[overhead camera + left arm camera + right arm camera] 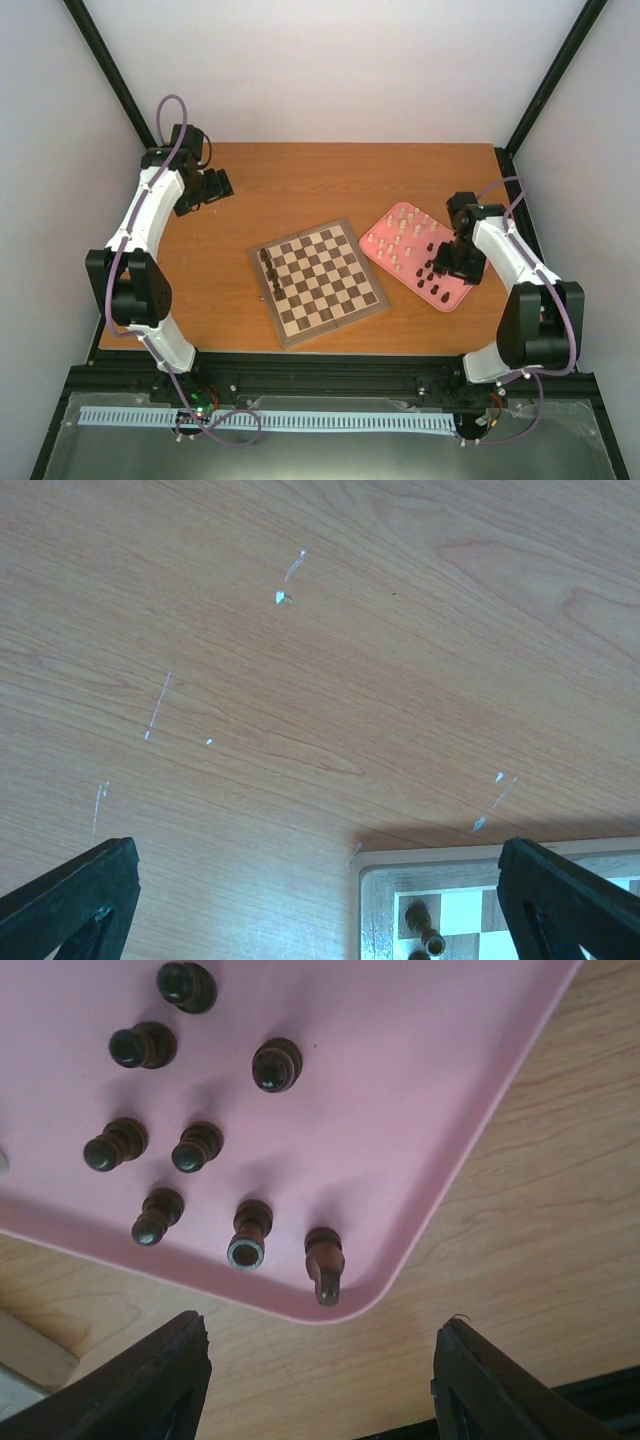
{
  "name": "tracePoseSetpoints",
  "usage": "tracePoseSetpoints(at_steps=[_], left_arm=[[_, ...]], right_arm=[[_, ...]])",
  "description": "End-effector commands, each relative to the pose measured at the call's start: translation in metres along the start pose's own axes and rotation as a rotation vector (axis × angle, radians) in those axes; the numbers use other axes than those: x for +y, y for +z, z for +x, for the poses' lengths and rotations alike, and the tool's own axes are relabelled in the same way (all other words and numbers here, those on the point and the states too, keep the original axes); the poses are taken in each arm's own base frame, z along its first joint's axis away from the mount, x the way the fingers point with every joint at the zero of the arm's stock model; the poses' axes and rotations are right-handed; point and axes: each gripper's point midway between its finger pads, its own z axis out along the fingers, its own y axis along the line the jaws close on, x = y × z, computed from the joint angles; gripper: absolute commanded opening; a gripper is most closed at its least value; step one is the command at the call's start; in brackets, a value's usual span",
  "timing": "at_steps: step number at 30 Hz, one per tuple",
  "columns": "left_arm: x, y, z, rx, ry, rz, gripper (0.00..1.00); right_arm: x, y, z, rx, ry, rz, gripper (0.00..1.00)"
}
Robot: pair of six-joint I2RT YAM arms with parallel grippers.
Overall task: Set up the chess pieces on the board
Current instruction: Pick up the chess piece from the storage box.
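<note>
Right gripper [320,1345] hangs released above the pink tray [420,1080] — lower straight over one dark piece [324,1260], close gently; left gripper [318,880] released too.

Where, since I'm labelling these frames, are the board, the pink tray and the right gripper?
board [318,283], top external view, bare central squares.
pink tray [400,1080], right wrist view, bare patch of floor beside the dark pieces.
right gripper [322,1328], right wrist view, midway between its open fingertips.

Left tool [318,865] over a scratched orange-brown wooden surface [300,680]
Its black fingers [70,895] stand wide apart; at lower right, a corner of the checkered brown wooden board [380,910] carries two dark brown chess pieces [420,918].
</note>
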Motion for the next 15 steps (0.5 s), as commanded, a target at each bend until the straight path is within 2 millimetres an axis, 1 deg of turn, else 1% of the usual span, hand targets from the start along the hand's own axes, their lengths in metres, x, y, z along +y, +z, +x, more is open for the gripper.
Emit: tracePoseSetpoints(at_steps=[1,8,11,15], left_arm=[[-0.005,-0.002,-0.007,-0.010,0.002,0.008,1.00],[-0.003,0.002,-0.006,-0.006,0.002,-0.007,1.00],[-0.003,0.003,-0.006,-0.004,0.003,-0.008,1.00],[-0.003,0.004,-0.006,-0.001,0.003,-0.008,1.00]], right_arm=[[0.014,0.017,-0.016,-0.008,-0.001,-0.096,0.61],[0.011,0.033,-0.039,-0.003,0.002,-0.080,0.58],[0.010,0.043,-0.043,0.012,0.015,-0.083,0.51],[0.009,0.051,-0.047,0.013,0.020,-0.088,0.50]])
